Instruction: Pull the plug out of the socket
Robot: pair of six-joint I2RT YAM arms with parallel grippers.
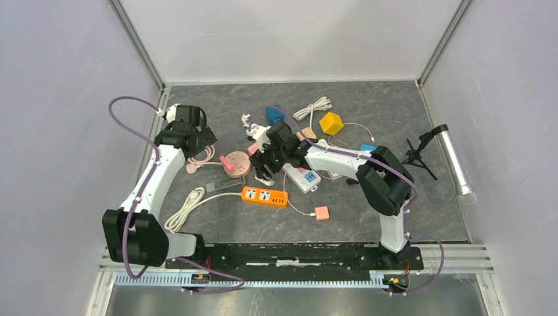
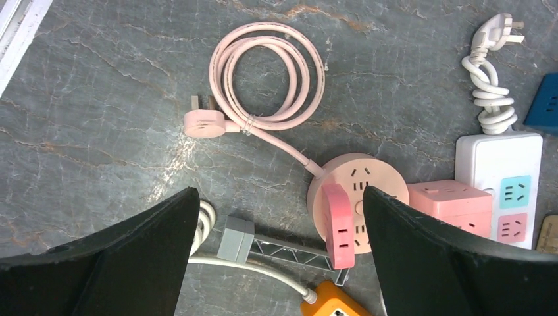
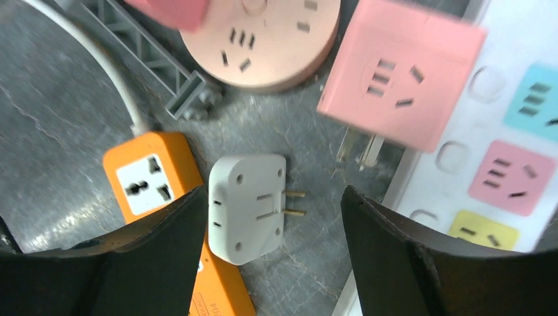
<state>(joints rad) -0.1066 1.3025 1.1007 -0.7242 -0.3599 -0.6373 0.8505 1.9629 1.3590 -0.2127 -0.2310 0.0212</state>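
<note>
Right claw hung over the middle of the table with its jaws apart, gripping nothing. Between its fingers lay the grey plug, touching the orange power strip. Its two brass pins were bare and sat in no socket. Just beyond it, a pink cube adapter leaned on the white power strip, its own pins also showing.

Further left, the left claw was spread wide and empty above the coiled cord of the round pink socket. A darker pink plug sat on the near part of that socket's face.

If the grey plug was the one meant, the pull looked done and the plug set down. The darker pink plug looked seated, and the pictures did not say whether it counted too.
</note>
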